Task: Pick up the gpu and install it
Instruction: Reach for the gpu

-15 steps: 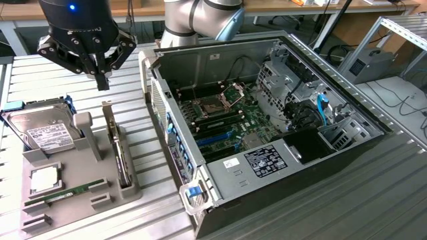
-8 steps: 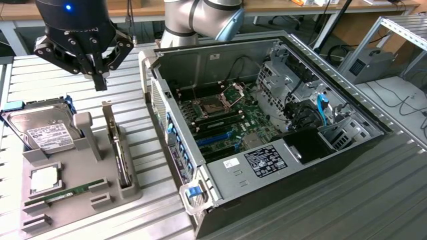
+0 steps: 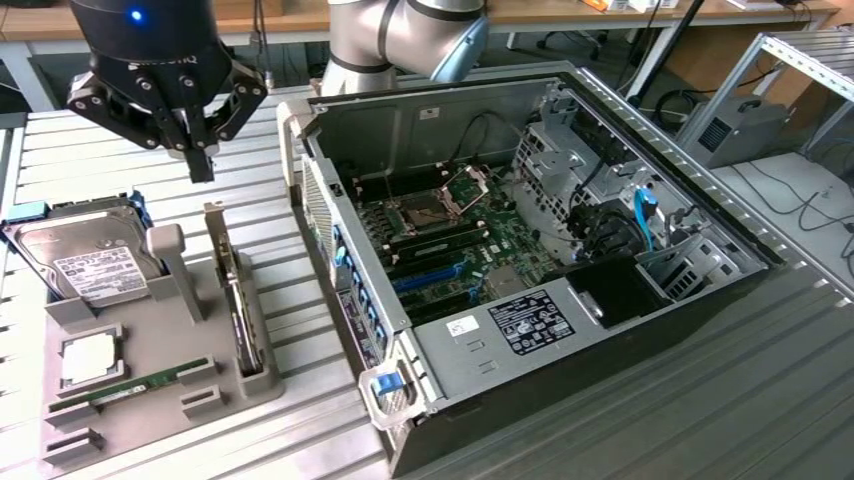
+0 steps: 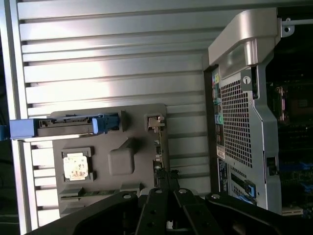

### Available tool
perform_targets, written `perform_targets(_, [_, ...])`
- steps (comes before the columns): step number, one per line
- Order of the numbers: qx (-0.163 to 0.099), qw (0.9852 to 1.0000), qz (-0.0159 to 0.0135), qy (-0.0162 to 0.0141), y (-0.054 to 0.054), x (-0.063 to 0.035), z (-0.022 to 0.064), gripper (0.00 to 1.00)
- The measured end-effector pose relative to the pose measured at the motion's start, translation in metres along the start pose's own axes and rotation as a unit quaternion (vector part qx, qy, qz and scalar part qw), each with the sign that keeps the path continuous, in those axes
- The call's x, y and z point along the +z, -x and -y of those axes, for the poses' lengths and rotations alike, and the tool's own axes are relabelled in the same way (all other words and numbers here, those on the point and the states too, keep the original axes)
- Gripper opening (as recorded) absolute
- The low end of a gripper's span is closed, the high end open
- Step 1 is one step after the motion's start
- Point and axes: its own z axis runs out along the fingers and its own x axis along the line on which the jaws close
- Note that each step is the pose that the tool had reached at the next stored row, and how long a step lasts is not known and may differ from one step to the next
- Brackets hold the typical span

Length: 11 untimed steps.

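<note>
The gripper hung pinched tight, with nothing between its fingers, at about 12 o'clock of the gpu. The gpu stood on edge in the grey parts tray, at 9 o'clock of the open computer case.

I counted one big open computer box on the table. Next to it there was one gray tray. In that tray I saw one silver hard drive, one little square chip, one thin green memory stick and one gpu. That made four parts in the tray. I had just one pincer of my own.
</note>
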Motion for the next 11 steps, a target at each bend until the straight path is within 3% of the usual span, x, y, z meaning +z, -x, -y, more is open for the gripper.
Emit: perform_targets(11, [0.0,1.0,0.0,0.0,0.001,-0.0006,0.0171,0.11])
